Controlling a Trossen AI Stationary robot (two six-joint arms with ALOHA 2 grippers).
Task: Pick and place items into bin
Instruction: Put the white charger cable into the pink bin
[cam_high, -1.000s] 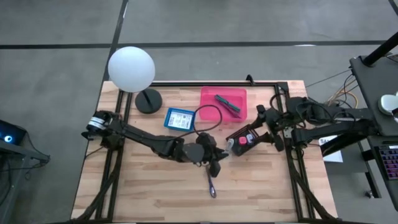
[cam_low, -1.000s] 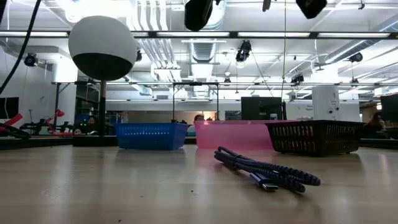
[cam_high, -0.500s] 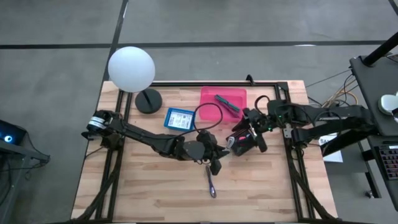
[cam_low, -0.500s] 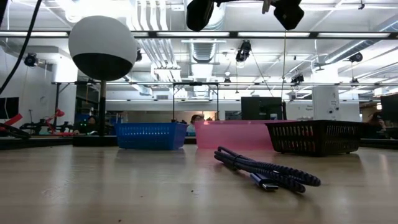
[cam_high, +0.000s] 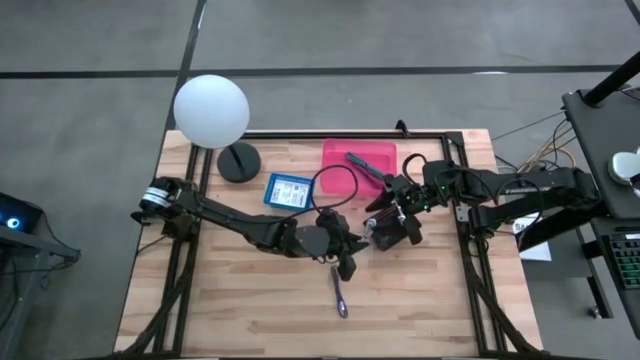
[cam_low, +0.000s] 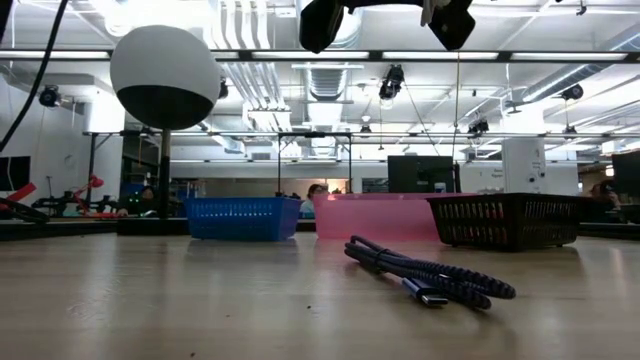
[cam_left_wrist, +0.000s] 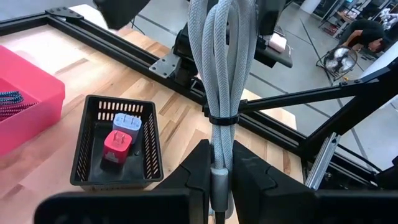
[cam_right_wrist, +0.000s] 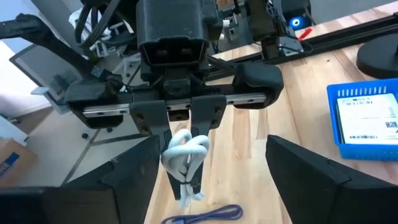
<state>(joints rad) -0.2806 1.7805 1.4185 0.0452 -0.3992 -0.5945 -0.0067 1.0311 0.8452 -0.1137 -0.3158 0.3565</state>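
Observation:
My left gripper (cam_high: 352, 243) hovers over the table's middle, shut on a bundled grey-white braided cable (cam_left_wrist: 221, 68); the right wrist view shows that bundle (cam_right_wrist: 186, 155) held between its fingers. My right gripper (cam_high: 388, 218) is open, fingers spread wide (cam_right_wrist: 214, 186), just right of the left gripper and facing it, above a black basket (cam_left_wrist: 118, 101) with a red and a grey-blue charger. A dark blue cable (cam_high: 340, 292) lies on the table toward the near edge (cam_low: 425, 275). The pink bin (cam_high: 338, 150) holds a teal-blue cable. My left gripper pinches the grey-white cable bundle at its grey plug end (cam_left_wrist: 221, 184) between the two fingers. The bundle, tied with a black band (cam_left_wrist: 224, 118), runs on past the fingertips. It is lifted clear of the table and sticks out ahead of the fingers (cam_right_wrist: 202, 127).
A blue bin (cam_high: 288, 190) with a printed card sits left of the pink bin. The white globe lamp (cam_high: 211, 110) on a black base stands at the far left corner. A black frame rail (cam_high: 463, 250) runs along the table's right side. Bare wood lies near and left.
My right gripper has moved toward the table's left, from beside the right rail to over the black basket, close to my left gripper. My left gripper has kept its hold on the cable bundle and stayed almost in place.

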